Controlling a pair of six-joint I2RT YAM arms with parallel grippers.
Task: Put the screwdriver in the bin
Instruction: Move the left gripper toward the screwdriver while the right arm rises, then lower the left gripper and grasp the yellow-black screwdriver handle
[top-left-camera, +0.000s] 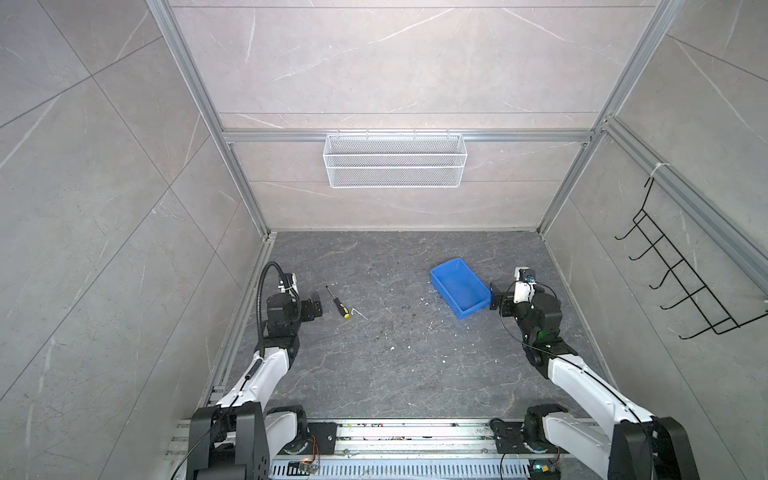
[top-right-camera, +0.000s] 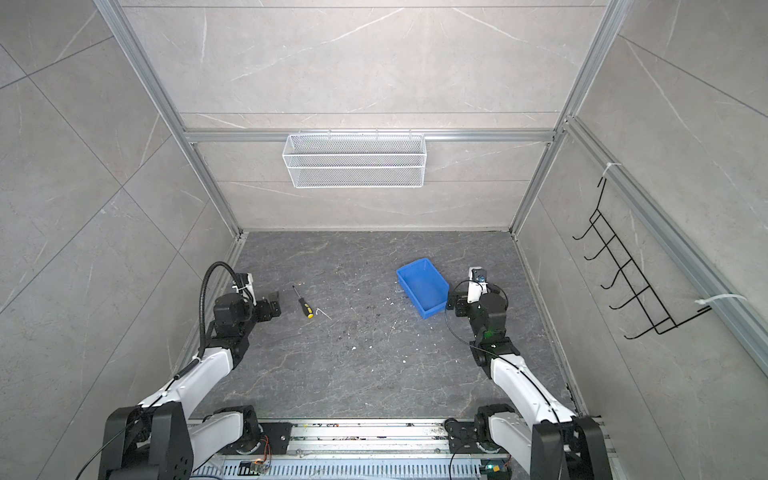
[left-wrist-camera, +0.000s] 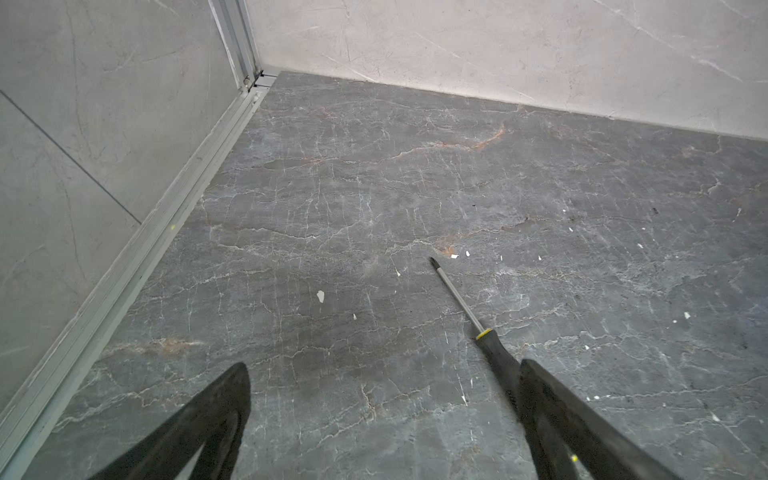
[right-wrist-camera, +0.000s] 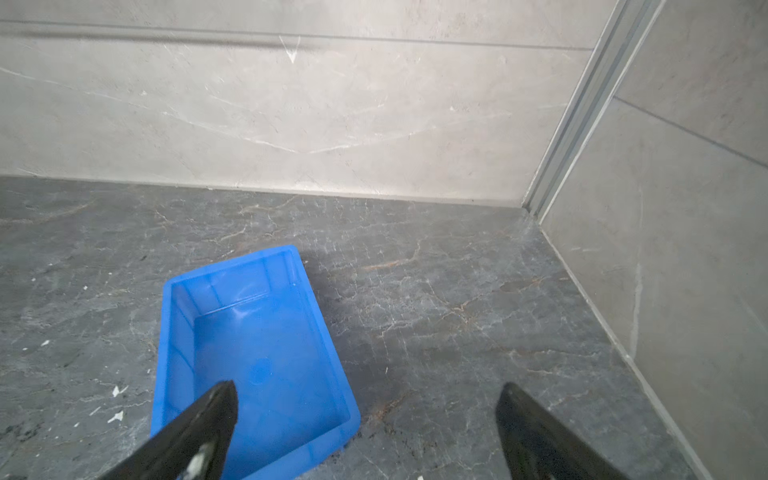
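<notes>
Only the top views catch the white mesh basket (top-left-camera: 395, 160). The blue bin (top-left-camera: 459, 289) sits empty just beside my right claw (top-left-camera: 494, 297), which hangs spread wide, holding nothing; its wrist view looks straight into the bin. My left claw (top-left-camera: 314, 306) gapes empty too. The screwdriver (top-left-camera: 337, 302) lies flat on the floor (top-left-camera: 395, 353) just beside it, well apart from the bin. In my left wrist view a finger (left-wrist-camera: 552, 415) hides its yellow cap. The tiny hex key (top-left-camera: 354, 310) shows only from above.
</notes>
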